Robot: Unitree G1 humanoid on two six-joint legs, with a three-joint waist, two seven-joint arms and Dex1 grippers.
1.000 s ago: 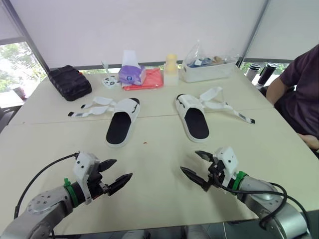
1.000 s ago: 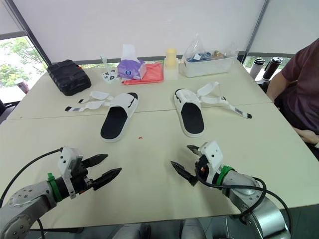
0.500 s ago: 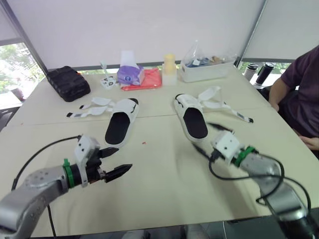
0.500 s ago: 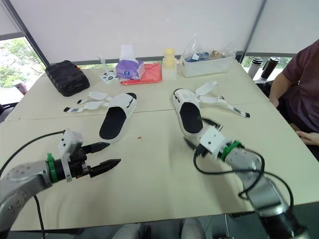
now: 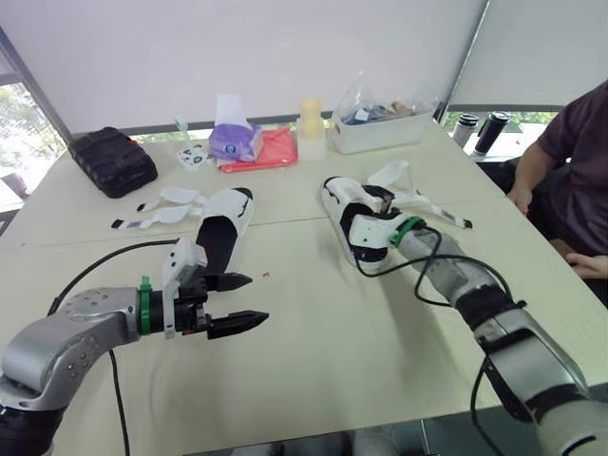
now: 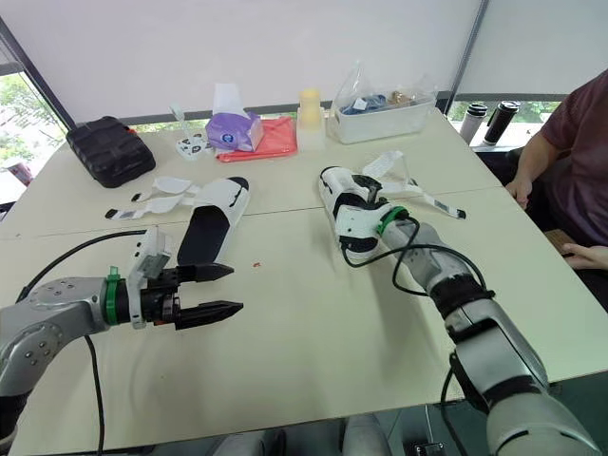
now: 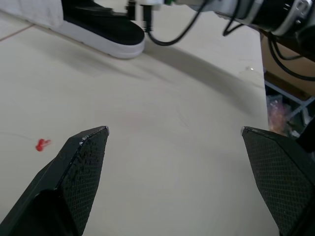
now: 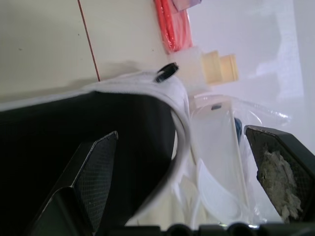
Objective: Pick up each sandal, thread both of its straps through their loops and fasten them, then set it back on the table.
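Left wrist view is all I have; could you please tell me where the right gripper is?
Observer: The right gripper is open over the right sandal, above its footbed.
Operator: Are that sandal's straps fastened?
Observer: No, the right straps lie loose on the table.
Operator: And the other one?
Observer: The left sandal lies flat, the left straps loose too.

Table (image 5: 313,370): smooth matt cream top, I read it as laminate. Left sandal (image 5: 220,233), right sandal (image 5: 337,199): smooth white upper, matt black footbed. Left gripper (image 7: 174,131): fingers (image 7: 81,162) matt black, fine cross-hatched texture. Tub (image 5: 380,133): opaque white plastic. Case (image 5: 112,161): black, ribbed; I can't tell material.
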